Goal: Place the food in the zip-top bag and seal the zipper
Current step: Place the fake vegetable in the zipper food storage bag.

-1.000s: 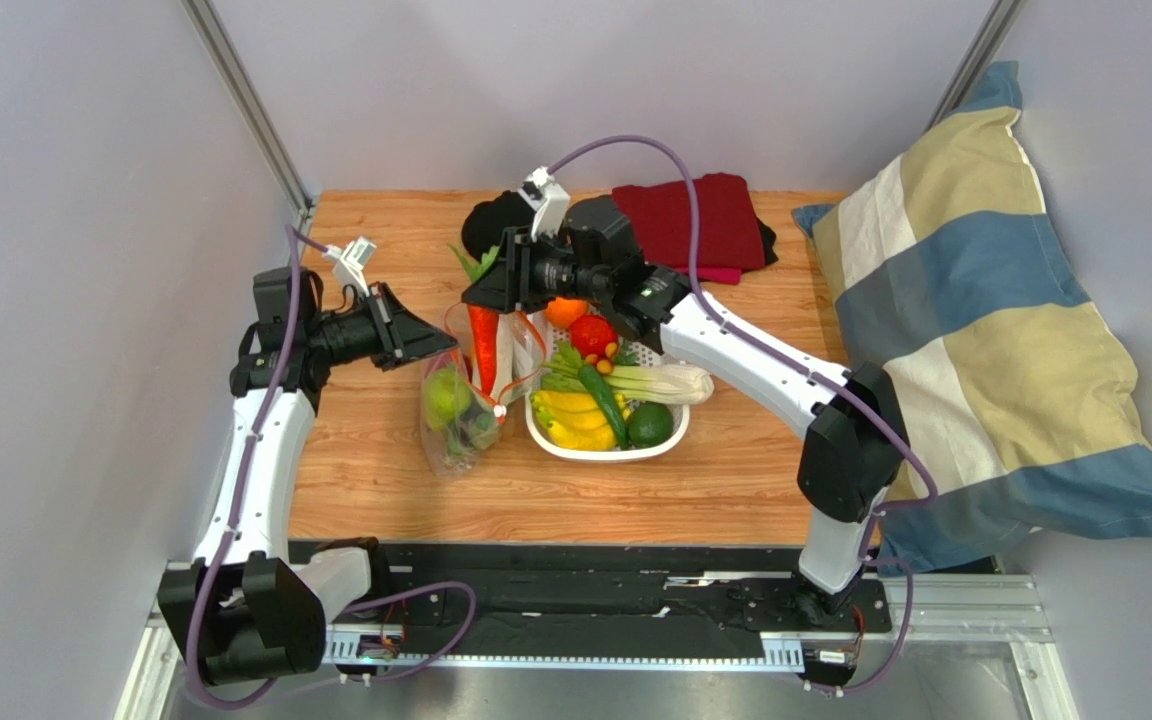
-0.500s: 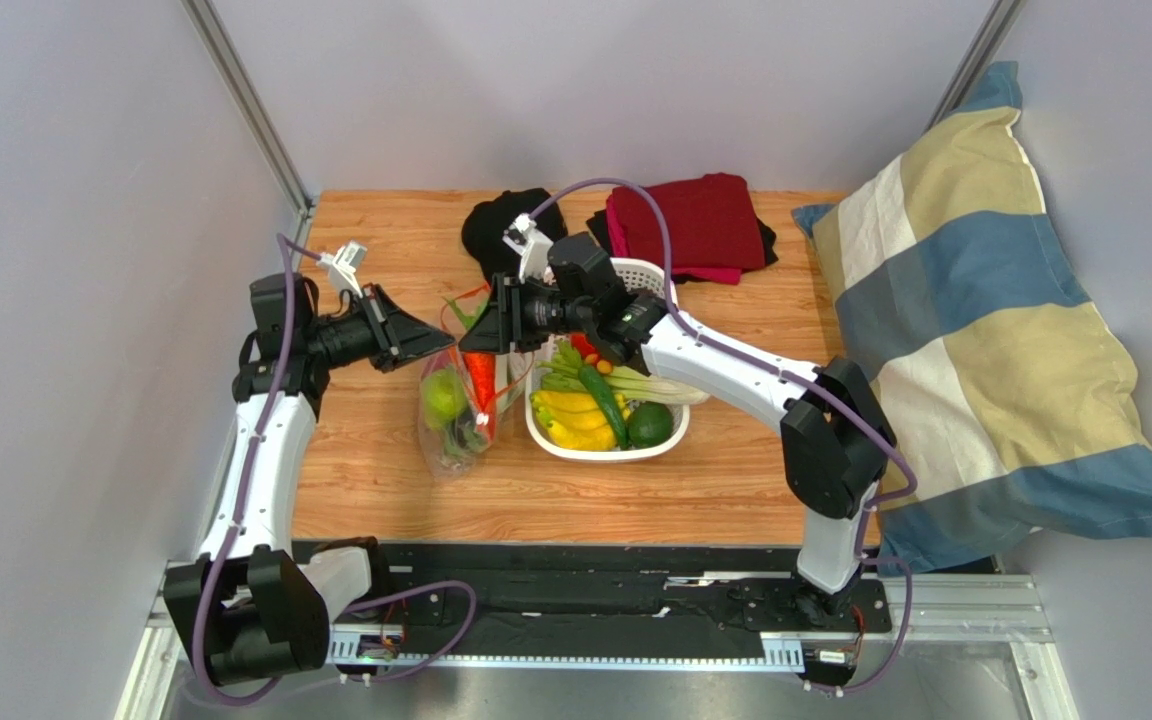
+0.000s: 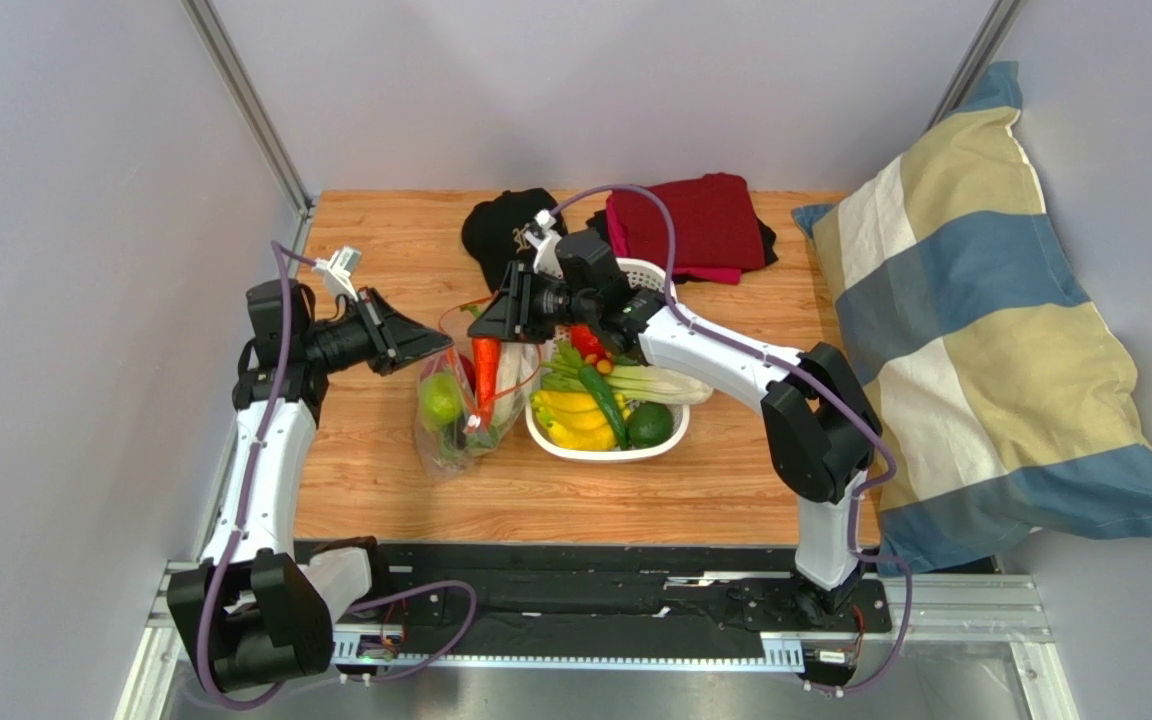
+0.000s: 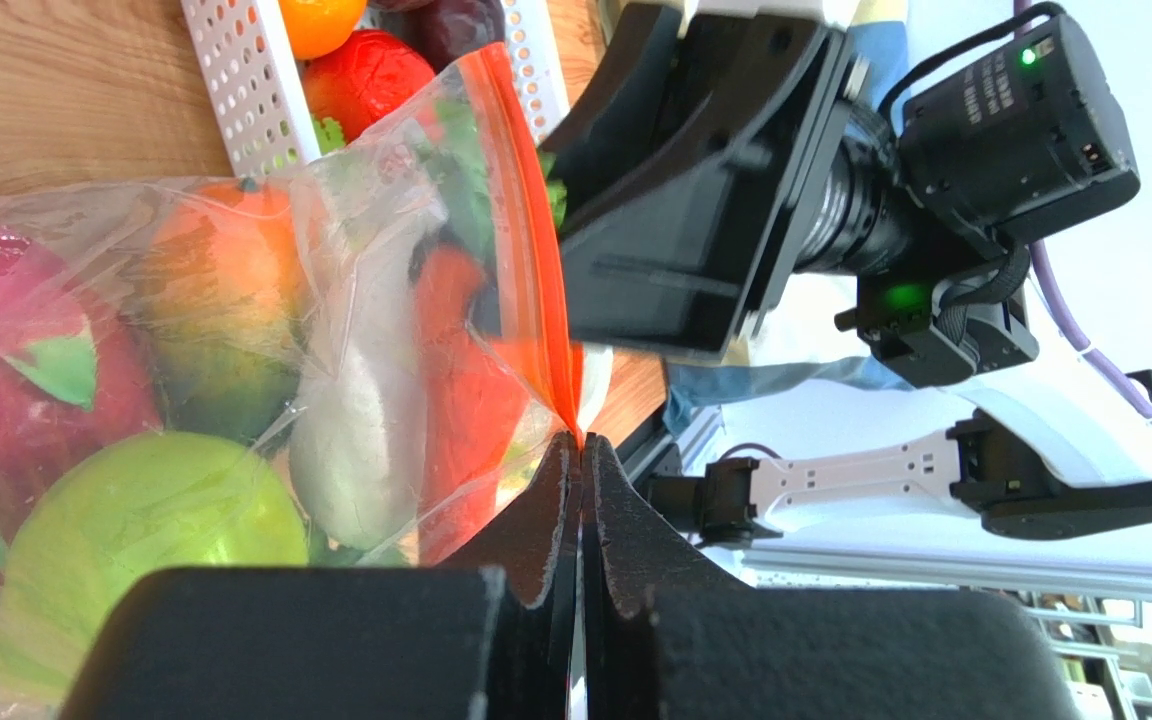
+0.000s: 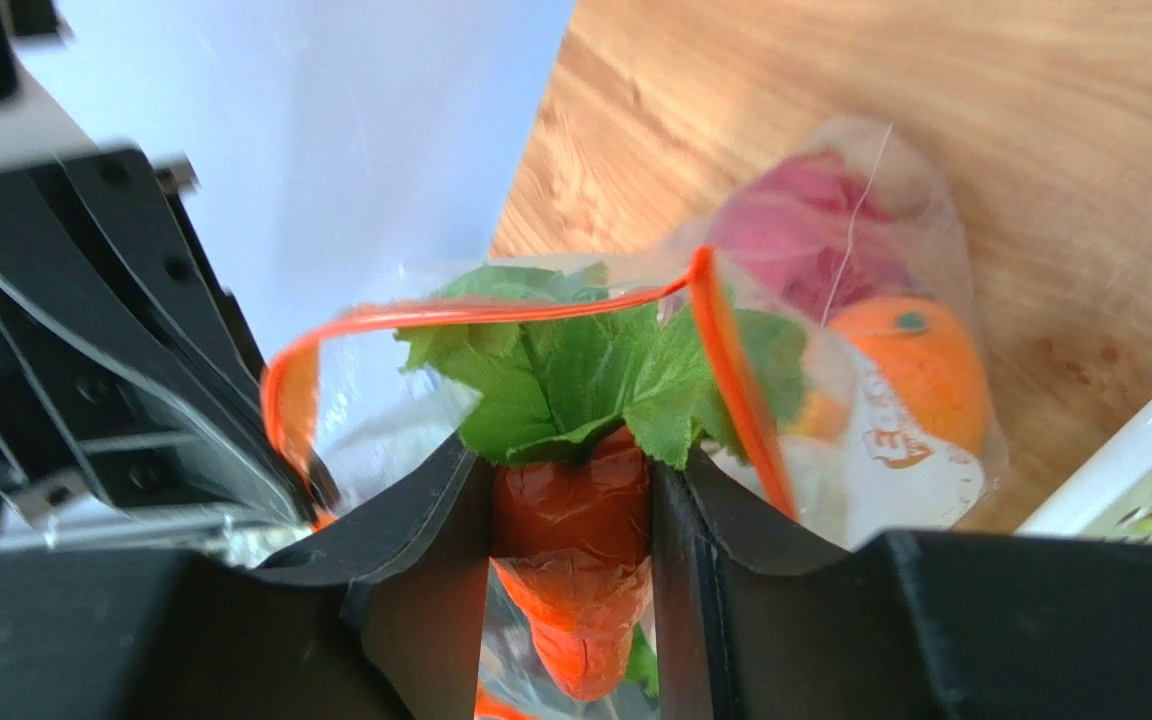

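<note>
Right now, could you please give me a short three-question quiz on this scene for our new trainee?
1. True or false: the left gripper is shut on the red zipper of the zip-top bag.
2. What does the right gripper hold above the bag's open mouth? A) a banana B) a leafy carrot C) a red cloth
3. Fill in: the yellow bananas lie in the white ____.
Key: 1 true; 2 B; 3 basket.
</note>
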You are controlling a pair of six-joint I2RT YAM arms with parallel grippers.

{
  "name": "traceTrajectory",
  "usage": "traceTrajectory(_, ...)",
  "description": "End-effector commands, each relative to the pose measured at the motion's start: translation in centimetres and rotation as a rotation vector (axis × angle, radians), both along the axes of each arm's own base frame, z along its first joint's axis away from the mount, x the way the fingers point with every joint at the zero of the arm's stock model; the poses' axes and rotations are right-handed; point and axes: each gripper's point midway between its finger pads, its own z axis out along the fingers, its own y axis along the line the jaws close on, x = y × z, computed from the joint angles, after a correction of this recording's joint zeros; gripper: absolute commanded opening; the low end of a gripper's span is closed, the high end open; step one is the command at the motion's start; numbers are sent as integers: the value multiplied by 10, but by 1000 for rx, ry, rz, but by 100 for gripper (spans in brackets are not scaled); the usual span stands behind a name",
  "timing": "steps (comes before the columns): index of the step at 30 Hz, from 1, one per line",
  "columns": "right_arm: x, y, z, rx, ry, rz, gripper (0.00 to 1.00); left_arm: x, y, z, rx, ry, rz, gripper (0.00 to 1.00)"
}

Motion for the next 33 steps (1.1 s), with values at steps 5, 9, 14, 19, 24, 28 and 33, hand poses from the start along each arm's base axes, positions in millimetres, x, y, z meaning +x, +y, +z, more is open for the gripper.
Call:
traceTrajectory(5, 16, 9, 65, 146, -171, -164, 0, 2, 2, 14, -16, -51, 17, 0)
traceTrajectory(9, 6, 17, 50, 88, -322, -122, 0, 4, 2, 14, -34, -38, 26, 0)
traceTrajectory(14, -2, 26, 16, 11, -363, -98, 6, 6, 2, 14, -46, -27, 27, 0)
traceTrajectory(19, -20, 28, 15, -37, -317, 60, 76, 7, 3, 15, -56, -18, 22, 0)
traceTrajectory(24, -29, 4, 62, 0, -430, 173, 88, 5, 6, 15, -42, -19, 2, 0)
traceTrajectory(28, -43, -16, 91, 37, -532, 330, 92, 4, 7, 15, -26, -22, -13, 0)
traceTrajectory(33, -71, -51, 84, -6, -813, 612, 92, 3, 7, 12, -9, -15, -40, 0)
